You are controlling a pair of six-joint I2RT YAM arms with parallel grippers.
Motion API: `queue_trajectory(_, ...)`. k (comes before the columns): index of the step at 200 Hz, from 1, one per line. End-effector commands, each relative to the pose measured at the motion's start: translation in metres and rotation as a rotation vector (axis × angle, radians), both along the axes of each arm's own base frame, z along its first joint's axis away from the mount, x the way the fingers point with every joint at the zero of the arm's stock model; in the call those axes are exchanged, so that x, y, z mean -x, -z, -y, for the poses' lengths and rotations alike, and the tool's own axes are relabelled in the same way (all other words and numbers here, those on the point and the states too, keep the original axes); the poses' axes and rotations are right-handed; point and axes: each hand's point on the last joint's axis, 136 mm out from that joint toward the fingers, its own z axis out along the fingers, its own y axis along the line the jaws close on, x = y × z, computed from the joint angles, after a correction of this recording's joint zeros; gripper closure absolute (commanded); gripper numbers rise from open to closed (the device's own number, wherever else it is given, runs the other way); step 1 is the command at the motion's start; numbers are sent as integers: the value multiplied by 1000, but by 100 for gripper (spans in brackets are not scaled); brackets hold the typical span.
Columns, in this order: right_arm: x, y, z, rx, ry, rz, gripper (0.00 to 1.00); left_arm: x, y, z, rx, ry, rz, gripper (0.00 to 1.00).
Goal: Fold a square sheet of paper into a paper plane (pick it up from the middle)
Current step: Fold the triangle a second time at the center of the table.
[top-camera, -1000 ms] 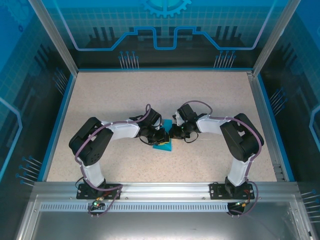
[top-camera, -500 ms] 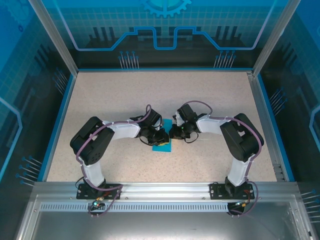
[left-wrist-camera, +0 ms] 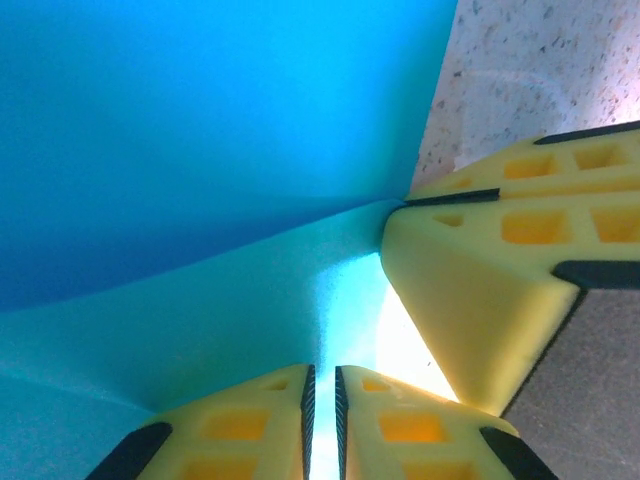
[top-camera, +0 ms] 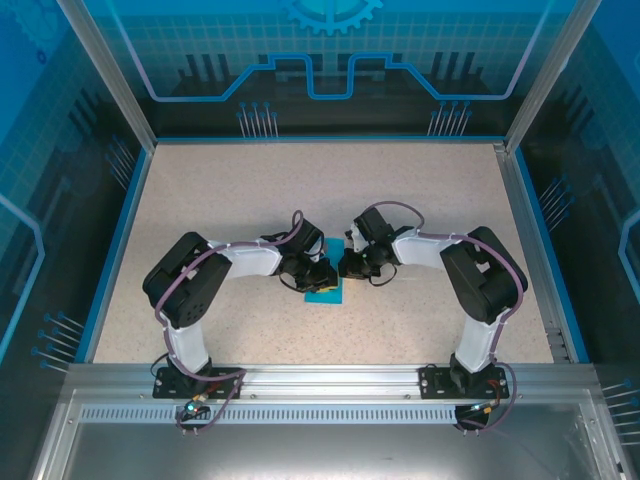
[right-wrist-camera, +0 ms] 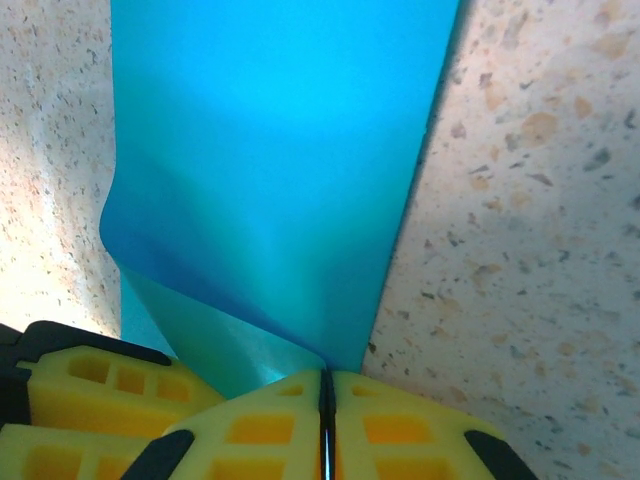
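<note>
The teal-blue square sheet of paper (top-camera: pixel 327 293) lies mid-table between the two grippers, which meet tip to tip over it. My left gripper (top-camera: pixel 321 277) comes from the left and my right gripper (top-camera: pixel 346 265) from the right. In the left wrist view the left gripper (left-wrist-camera: pixel 323 410) stands with a thin slit between its pads, empty beside a raised fold of the sheet (left-wrist-camera: pixel 200 150), and the right gripper's fingers (left-wrist-camera: pixel 470 300) press in beside it. In the right wrist view the right gripper (right-wrist-camera: pixel 326 405) is shut on a lifted corner of the sheet (right-wrist-camera: pixel 280 150).
The speckled beige tabletop (top-camera: pixel 230 190) spreads on all sides of the paper. A blue rim (top-camera: pixel 112 250) and metal frame posts (top-camera: pixel 110 75) border the table. The arm bases (top-camera: pixel 185 375) sit at the near edge on an aluminium rail.
The left arm's elbow has crept slightly to the right. Both grippers and the paper stay where they were.
</note>
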Motion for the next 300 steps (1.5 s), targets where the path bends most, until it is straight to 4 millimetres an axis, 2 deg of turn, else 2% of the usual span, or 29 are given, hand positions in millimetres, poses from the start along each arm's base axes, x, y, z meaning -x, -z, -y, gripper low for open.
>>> queue_trajectory(1,-1,-5,-2,23,-15,9,88,12,15,-7,-48,-10,-64,84)
queue_trajectory(34,-8,-25,2,29,19,71,83,12,18,-11,-66,-26,-71,84)
queue_trajectory(57,-7,-30,4,29,26,83,81,13,19,-12,-75,-36,-75,84)
queue_trajectory(107,6,-17,-10,3,-19,32,89,13,21,-14,-84,-47,-78,85)
queue_trajectory(158,2,-2,-11,37,-22,0,90,11,17,-14,-76,-51,-69,86)
queue_trajectory(221,6,15,-4,94,-32,-33,91,-1,-23,-6,-3,-51,25,85)
queue_trajectory(238,7,19,-2,111,-36,-40,91,-6,-28,-8,-1,-65,46,85)
queue_trajectory(257,8,22,1,127,-39,-45,91,-11,-26,-15,-17,-93,51,85)
queue_trajectory(300,9,24,3,139,-46,-45,91,-20,-8,-24,-52,-133,25,86)
